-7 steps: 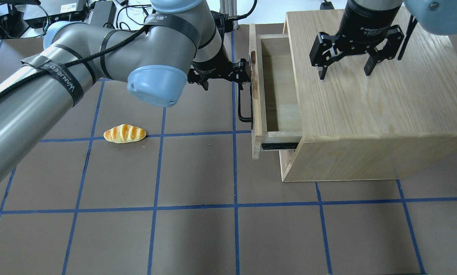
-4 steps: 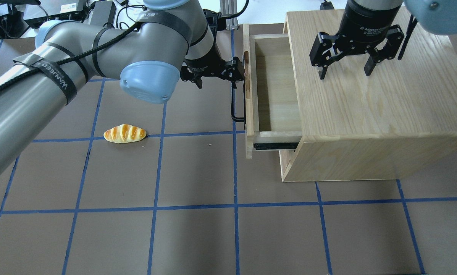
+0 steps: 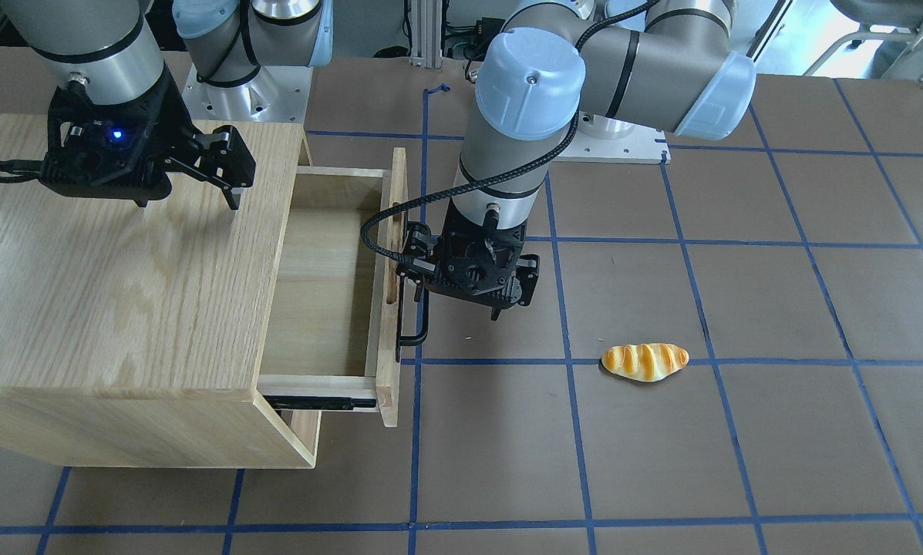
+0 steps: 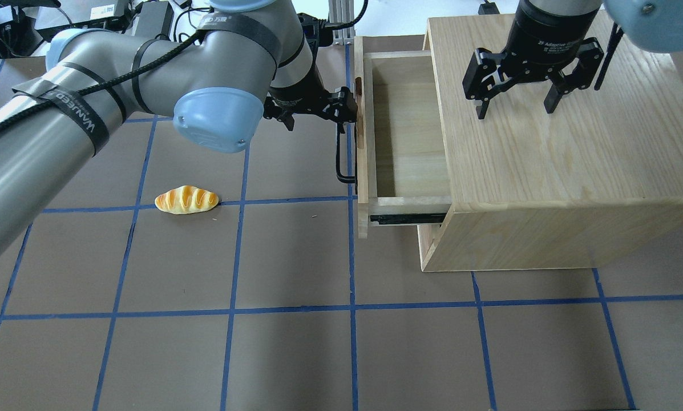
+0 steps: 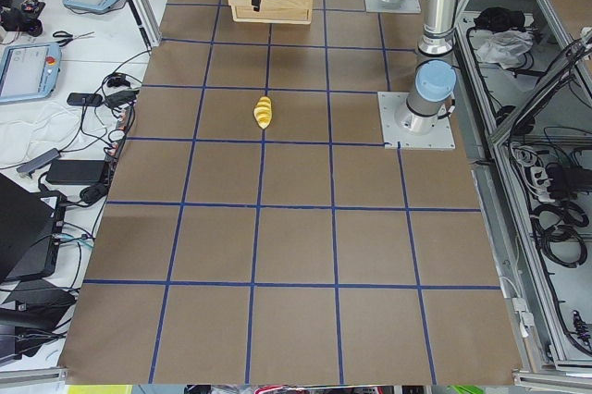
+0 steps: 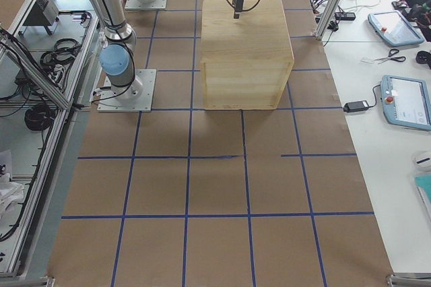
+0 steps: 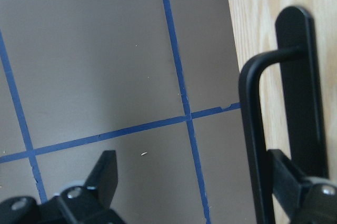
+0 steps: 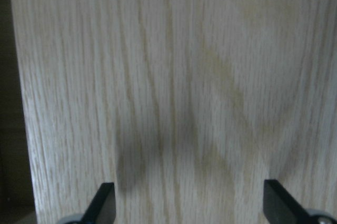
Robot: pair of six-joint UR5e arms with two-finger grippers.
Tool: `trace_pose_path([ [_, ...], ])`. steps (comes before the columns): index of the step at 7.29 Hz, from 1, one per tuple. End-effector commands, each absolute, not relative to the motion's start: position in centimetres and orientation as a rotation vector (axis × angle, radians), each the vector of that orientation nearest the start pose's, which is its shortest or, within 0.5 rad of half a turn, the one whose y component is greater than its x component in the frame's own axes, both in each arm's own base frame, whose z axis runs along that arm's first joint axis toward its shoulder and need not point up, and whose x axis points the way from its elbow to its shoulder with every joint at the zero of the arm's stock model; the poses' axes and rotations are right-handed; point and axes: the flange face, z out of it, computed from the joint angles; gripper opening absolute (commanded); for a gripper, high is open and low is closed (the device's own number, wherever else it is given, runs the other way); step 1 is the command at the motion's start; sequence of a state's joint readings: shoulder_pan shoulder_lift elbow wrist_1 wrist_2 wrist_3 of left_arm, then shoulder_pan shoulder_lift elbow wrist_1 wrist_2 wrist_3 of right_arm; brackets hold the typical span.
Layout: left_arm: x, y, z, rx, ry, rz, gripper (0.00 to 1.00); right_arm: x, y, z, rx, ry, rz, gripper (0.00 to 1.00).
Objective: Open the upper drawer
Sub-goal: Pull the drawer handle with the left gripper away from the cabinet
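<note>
The upper drawer (image 4: 409,131) stands pulled partly out of the oak cabinet (image 4: 546,171), its light-wood tray empty; it also shows in the front-facing view (image 3: 322,285). Its black bar handle (image 4: 339,154) runs along the front panel. My left gripper (image 4: 318,114) is open at the handle's far end. In the left wrist view (image 7: 195,187) the handle (image 7: 250,145) lies between the fingers, against the finger (image 7: 287,179) next to the panel. My right gripper (image 4: 515,108) is open and empty just above the cabinet top, which also fills the right wrist view (image 8: 189,203).
A toy bread roll (image 4: 186,200) lies on the brown mat left of the drawer, on a blue tape line; it also shows in the front-facing view (image 3: 645,361). A black slide rail (image 4: 407,218) shows under the drawer's near side. Cables and gear lie beyond the far table edge.
The drawer has slid farther out of the cabinet, toward the overhead view's left. My left gripper moved the same way with the handle. The right gripper has not moved.
</note>
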State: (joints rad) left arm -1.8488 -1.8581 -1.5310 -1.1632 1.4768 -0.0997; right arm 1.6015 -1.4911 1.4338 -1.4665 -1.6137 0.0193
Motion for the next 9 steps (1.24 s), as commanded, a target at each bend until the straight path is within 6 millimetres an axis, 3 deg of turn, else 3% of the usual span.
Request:
trace_pose_path([
  [1, -29.8, -55.5, 39.4, 0.309, 3.238, -0.232, 1.00, 14.5, -51.6, 50.5, -0.019, 3.185, 0.072, 1.00],
  [7, -28.9, -55.0, 40.8, 0.313, 3.235, -0.233, 1.00, 14.5, -51.6, 50.5, -0.019, 3.185, 0.072, 1.00],
  [9, -28.5, -53.9, 43.7, 0.309, 3.235, -0.201, 1.00, 14.5, -51.6, 50.5, -0.019, 3.185, 0.072, 1.00],
])
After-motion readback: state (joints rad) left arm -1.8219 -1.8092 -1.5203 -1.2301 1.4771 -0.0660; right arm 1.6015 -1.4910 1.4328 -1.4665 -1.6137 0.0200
